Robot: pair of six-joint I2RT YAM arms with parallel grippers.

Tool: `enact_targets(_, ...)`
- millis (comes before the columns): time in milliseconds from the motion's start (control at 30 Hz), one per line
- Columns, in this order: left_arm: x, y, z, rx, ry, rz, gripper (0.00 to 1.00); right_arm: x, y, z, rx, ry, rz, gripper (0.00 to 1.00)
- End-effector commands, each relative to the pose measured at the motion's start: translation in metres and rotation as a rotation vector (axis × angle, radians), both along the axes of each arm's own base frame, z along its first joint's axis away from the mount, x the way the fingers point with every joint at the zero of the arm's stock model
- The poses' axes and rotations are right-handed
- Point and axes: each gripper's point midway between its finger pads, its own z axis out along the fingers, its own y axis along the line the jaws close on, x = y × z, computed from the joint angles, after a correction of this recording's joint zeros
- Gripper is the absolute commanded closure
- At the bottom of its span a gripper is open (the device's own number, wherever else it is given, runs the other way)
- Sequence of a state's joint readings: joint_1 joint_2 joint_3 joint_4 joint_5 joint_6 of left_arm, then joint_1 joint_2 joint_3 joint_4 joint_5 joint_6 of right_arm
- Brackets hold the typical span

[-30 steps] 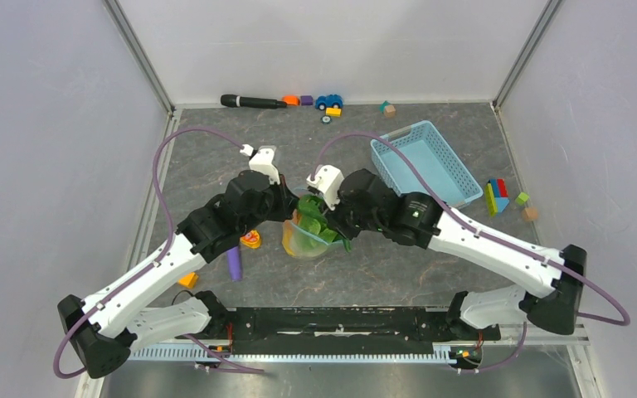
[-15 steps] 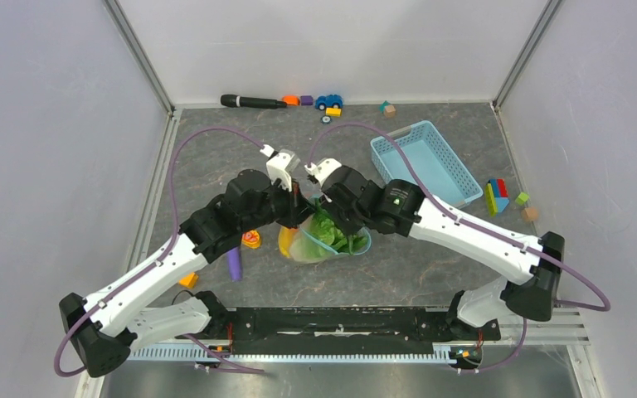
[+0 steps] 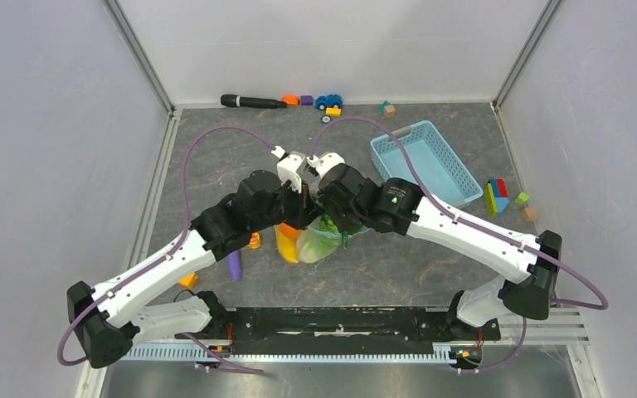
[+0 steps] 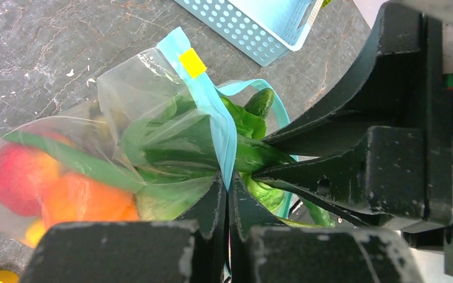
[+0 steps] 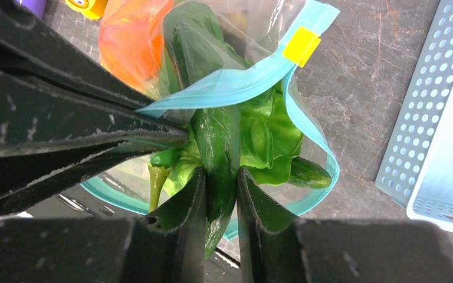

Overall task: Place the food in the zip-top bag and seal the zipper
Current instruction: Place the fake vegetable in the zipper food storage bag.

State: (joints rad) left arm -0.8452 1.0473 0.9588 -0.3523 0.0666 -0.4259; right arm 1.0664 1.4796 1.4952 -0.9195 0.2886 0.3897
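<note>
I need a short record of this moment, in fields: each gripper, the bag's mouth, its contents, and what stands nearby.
left gripper: shut on the thin teal-blue zipper strip of the clear floppy plastic bag
right gripper: shut on a long green pod at the bag's mouth
mouth: open, not sealed
inside bag: red round fruit, orange fruit, green leafy lettuce
nearby: light-blue lattice plastic basket, apart from the bag
</note>
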Motion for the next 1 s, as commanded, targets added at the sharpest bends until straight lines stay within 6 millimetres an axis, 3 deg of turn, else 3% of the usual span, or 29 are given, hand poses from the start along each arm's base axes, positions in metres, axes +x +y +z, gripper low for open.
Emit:
enact_targets(0,-0.03,-0.029,0.032,-0.109,-0.079,-0.194,0.98,0.021,0.041,0.03,0.222,-0.102,0.017,0.82)
enact_targets(133,-0.035,-0.027,0.037,-0.127,-0.095,-0.209,0.98,0.025,0.041,0.033,0.184,-0.148,0.129,0.76)
enact_targets(233,-0.036,-0.025,0.039,-0.13,-0.105,-0.211,0.98,0.02,0.046,0.036,0.122,-0.202,0.319,0.67)
enact_targets(433,-0.033,-0.023,0.033,-0.116,-0.092,-0.186,0.98,0.025,0.028,0.025,-0.123,-0.327,0.54,0.64)
enact_targets(633,-0.027,-0.027,0.025,-0.112,-0.068,-0.162,0.98,0.028,0.038,0.009,-0.198,-0.422,0.677,0.62)
enact_targets(733,-0.023,-0.029,0.021,-0.11,-0.057,-0.14,0.98,0.028,0.048,0.007,-0.161,-0.413,0.672,0.62)
enact_targets(967,-0.008,-0.022,0.022,-0.129,-0.053,-0.025,0.98,0.006,0.079,-0.007,0.05,-0.317,0.679,0.55)
